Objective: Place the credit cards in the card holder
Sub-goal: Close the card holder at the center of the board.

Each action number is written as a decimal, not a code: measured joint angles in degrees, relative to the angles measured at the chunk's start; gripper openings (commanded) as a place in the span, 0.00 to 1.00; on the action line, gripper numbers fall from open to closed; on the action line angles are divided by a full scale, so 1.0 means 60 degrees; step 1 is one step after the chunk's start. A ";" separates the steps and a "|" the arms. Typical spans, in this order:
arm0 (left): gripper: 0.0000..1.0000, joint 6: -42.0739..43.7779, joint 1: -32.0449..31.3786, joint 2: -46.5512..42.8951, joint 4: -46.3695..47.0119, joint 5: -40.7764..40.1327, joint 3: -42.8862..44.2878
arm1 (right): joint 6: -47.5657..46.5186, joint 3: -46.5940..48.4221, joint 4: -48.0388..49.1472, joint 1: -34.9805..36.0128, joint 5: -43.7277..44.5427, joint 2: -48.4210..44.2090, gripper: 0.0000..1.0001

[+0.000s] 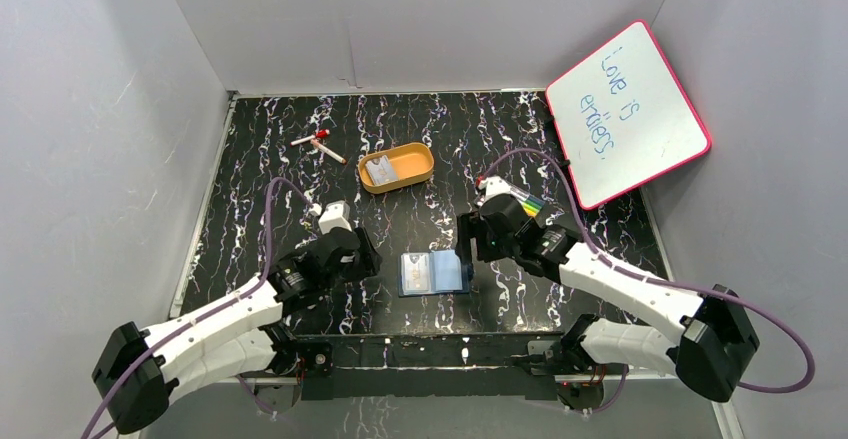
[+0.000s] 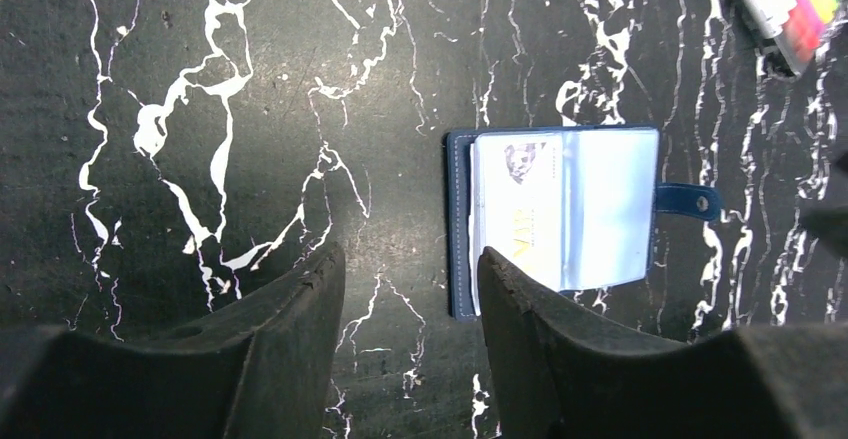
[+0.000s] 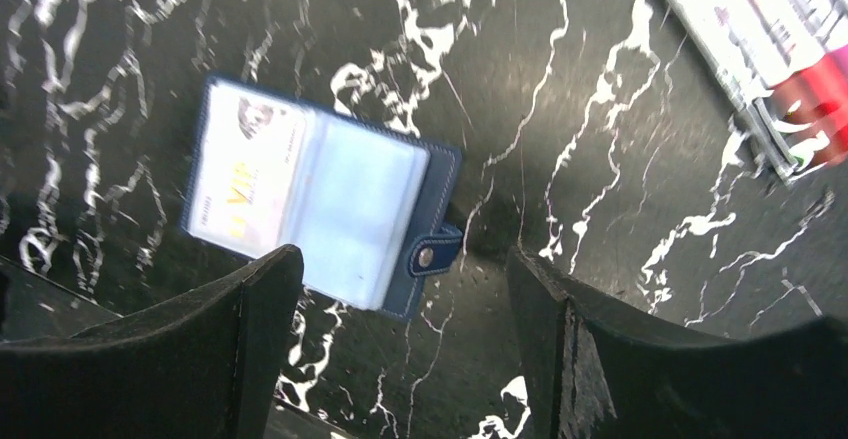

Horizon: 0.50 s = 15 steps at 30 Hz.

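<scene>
The card holder (image 1: 433, 273) lies open and flat on the marbled table between my two grippers, snap tab (image 2: 690, 201) pointing right. One credit card (image 2: 518, 209), pale with yellow print, sits in its left slot; it also shows in the right wrist view as the credit card (image 3: 245, 179) inside the card holder (image 3: 330, 209). Another pale card (image 1: 380, 171) lies in the orange tray (image 1: 415, 172). My left gripper (image 2: 410, 269) hovers open just left of the card holder (image 2: 560, 214), nothing between its fingers. My right gripper (image 3: 405, 269) stands open above the holder's right edge, empty.
A striped pack of coloured markers (image 1: 525, 202) lies right behind my right gripper (image 1: 467, 244). Loose red-capped markers (image 1: 318, 144) lie at the back left. A pink-framed whiteboard (image 1: 628, 114) leans on the right wall. Grey walls close in three sides.
</scene>
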 measured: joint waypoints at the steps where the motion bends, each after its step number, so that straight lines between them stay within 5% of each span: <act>1: 0.53 0.0015 0.0000 -0.0106 0.0000 0.0000 0.0000 | -0.0011 -0.0182 0.0007 0.0000 -0.0084 0.0033 0.79; 15: 0.64 -0.0102 0.0000 -0.1100 0.0168 0.0095 -0.0583 | -0.0022 -0.0561 0.0648 0.0000 -0.0645 0.1818 0.56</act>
